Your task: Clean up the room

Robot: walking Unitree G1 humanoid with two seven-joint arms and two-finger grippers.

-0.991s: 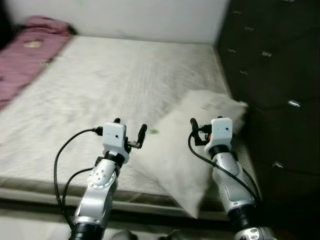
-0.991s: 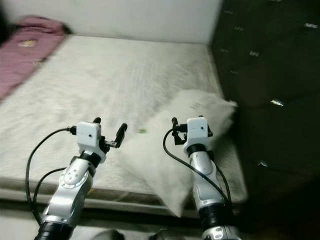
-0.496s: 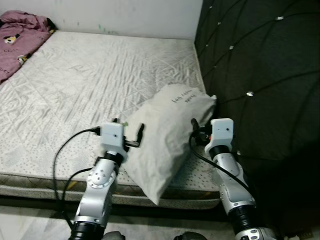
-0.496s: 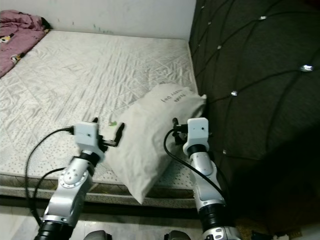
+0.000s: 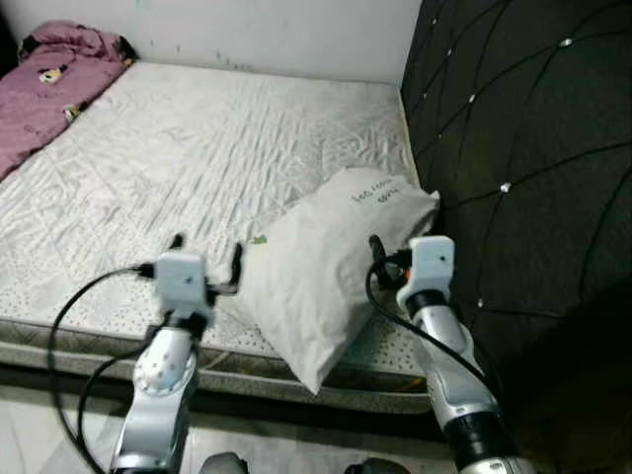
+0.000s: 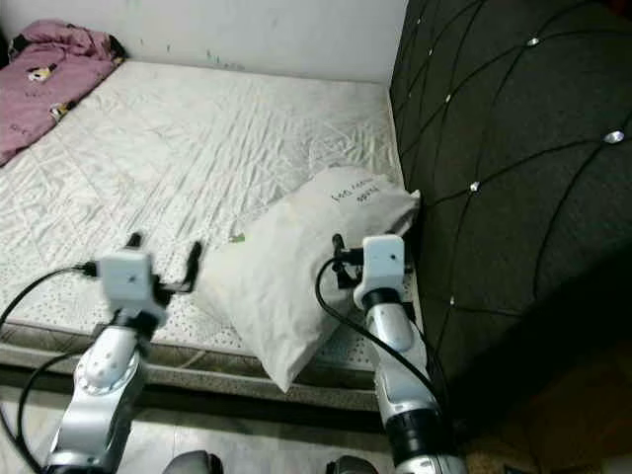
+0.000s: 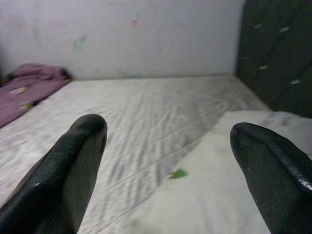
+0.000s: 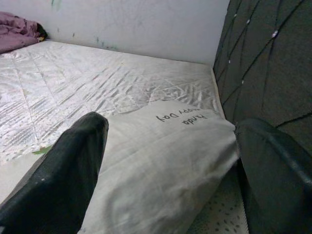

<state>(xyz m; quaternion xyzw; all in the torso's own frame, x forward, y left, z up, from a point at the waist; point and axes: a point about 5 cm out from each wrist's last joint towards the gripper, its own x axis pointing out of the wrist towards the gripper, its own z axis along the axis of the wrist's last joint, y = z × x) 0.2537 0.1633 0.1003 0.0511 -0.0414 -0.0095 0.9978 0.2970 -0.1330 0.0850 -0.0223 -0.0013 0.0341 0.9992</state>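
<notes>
A white pillow (image 5: pixel 326 267) with dark handwriting lies askew on the bare mattress (image 5: pixel 197 148), its far end against the black tufted headboard (image 5: pixel 513 148) and its near corner hanging over the bed's front edge. My left gripper (image 5: pixel 206 252) is open just left of the pillow, over the mattress edge. In the left wrist view its fingers (image 7: pixel 63 170) frame the pillow's edge (image 7: pixel 229 195). My right gripper (image 5: pixel 403 253) is open at the pillow's right side near the headboard. Between its fingers (image 8: pixel 58 180) the pillow (image 8: pixel 161 161) lies close below.
A crumpled pink blanket (image 5: pixel 49 84) lies at the far left of the mattress. A small green scrap (image 5: pixel 259 239) sits by the pillow's left edge. A white wall (image 5: pixel 247 30) runs behind the bed. Pale floor (image 5: pixel 39 434) shows below the bed's front edge.
The camera has swung, shifting the whole scene. My left arm has moved out to the left, away from the pillow's edge. The pillow stays where it lay.
</notes>
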